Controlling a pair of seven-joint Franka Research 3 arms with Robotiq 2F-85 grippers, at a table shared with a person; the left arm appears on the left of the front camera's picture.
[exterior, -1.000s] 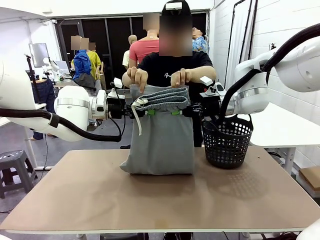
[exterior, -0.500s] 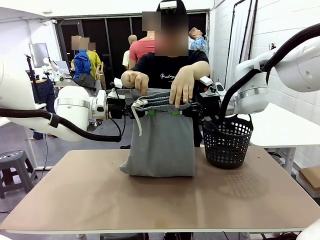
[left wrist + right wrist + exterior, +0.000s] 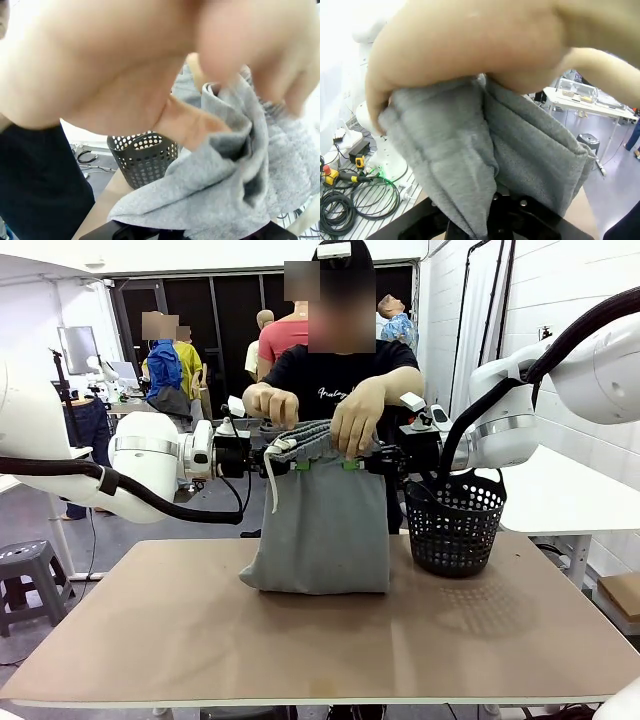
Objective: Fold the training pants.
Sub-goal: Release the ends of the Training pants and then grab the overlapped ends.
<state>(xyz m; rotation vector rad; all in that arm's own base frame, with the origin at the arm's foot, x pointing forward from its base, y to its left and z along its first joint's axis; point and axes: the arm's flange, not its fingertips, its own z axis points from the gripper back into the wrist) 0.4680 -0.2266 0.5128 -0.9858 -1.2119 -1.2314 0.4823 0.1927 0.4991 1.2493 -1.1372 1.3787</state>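
The light grey training pants (image 3: 325, 530) hang folded between my two grippers, their lower end resting on the table (image 3: 320, 640). My left gripper (image 3: 298, 464) grips the waistband's left side and my right gripper (image 3: 354, 464) its right side, both shut on the cloth. The white drawstring (image 3: 268, 480) dangles at the left. A person's hands (image 3: 355, 415) press on the bunched waistband from above. Grey cloth (image 3: 235, 190) sits under a hand (image 3: 100, 65) in the left wrist view. Folds of the pants (image 3: 520, 145) lie below a hand (image 3: 470, 40) in the right wrist view.
A black mesh basket (image 3: 455, 523) stands on the table's far right, close beside the hanging pants, and also appears as the basket (image 3: 142, 160) in the left wrist view. The person stands right behind the pants at the far edge.
The person's hands moved from holding the waistband up to pressing over it; the waistband has been pushed down and bunched between my grippers. Both arms stayed put.
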